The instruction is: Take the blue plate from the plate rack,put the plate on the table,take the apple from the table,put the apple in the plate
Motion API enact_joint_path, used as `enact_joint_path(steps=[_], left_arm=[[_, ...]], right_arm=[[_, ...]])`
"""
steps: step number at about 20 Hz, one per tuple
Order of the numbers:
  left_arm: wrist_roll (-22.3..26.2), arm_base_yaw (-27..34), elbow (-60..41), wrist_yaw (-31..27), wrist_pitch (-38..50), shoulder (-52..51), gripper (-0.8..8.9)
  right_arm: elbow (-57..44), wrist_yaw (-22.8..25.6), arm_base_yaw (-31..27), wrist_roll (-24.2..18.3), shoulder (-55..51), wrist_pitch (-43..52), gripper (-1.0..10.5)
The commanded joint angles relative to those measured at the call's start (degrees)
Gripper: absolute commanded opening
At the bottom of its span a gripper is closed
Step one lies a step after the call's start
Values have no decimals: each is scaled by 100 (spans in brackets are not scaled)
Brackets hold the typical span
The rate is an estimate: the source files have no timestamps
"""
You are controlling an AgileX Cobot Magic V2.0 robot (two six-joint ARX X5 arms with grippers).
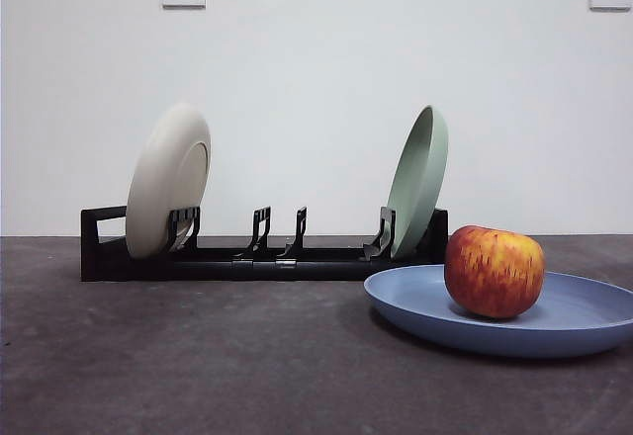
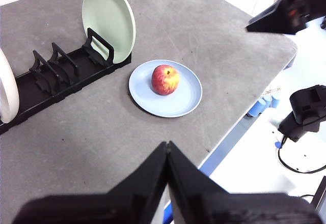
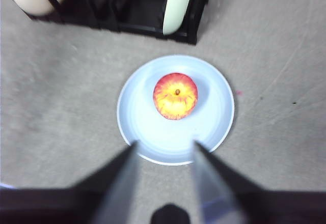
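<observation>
On the table (image 1: 148, 366), the apple (image 1: 494, 270) sits in the blue plate (image 1: 584, 321), at four o'clock from the plate rack (image 1: 257, 262). Right gripper (image 3: 164, 147) hovers above, fingers closing; left gripper (image 2: 167, 147) clenched empty.

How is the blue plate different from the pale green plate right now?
The blue plate lies flat on the table; the pale green plate stands on edge in the plate rack. The blue plate holds the apple; the green one holds nothing. Both are round and shallow.
</observation>
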Motion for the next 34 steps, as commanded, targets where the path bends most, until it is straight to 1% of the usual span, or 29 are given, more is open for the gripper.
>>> enact_joint_path(steps=[1, 5, 11, 12, 14, 15, 16, 19, 20, 21, 22, 23, 24, 25, 26, 29, 32, 34], left_arm=[[24, 9, -28, -4, 20, 15, -4], [24, 9, -28, -4, 20, 109, -4], [24, 0, -37, -7, 22, 367, -4], [24, 70, -37, -9, 22, 420, -4], [24, 398, -37, 11, 22, 511, -4], [83, 647, -37, 96, 22, 566, -4], [247, 966, -37, 234, 22, 621, -4], [1224, 2317, -55, 304, 109, 702, -4], [1672, 2822, -144, 396, 452, 678, -4], [2210, 3314, -310, 782, 929, 575, -4], [2739, 3786, -570, 1434, 1517, 413, -4], [3167, 4232, -935, 2210, 2159, 195, -4], [3447, 4664, -1375, 2927, 2798, -70, -4], [3598, 5062, -1871, 3458, 3390, -361, -4], [3637, 5401, -2402, 3724, 3919, -660, -4], [3628, 6129, -4135, 3775, 5014, -1606, -4], [3397, 6524, -5838, 3768, 5880, -2514, -4], [3182, 6682, -6721, 3773, 6282, -3086, -4]], right_arm=[[275, 2, 11, 24, -9, -254, 1], [697, 7, 9, 24, 7, -726, 1], [774, 7, 9, 24, 9, -734, 1], [774, 7, 9, 24, 31, -732, 1], [774, 4, 9, 24, 52, -734, 1], [774, 7, 9, 24, 107, -737, 1], [774, 7, 9, 24, 118, -739, 1], [774, 4, 9, 24, 184, -737, 1], [774, 4, 9, 24, 199, -737, 1], [774, 7, 9, 24, 247, -732, 1], [774, 7, 9, 24, 273, -739, 1], [774, 4, 9, 24, 306, -732, 1], [774, 4, 9, 24, 330, -734, 1], [774, 4, 9, 24, 376, -734, 1], [774, 4, 9, 24, 422, -732, 1], [774, 4, 9, 24, 553, -734, 1], [774, 4, 9, 24, 688, -732, 1], [774, 4, 9, 24, 772, -732, 1]])
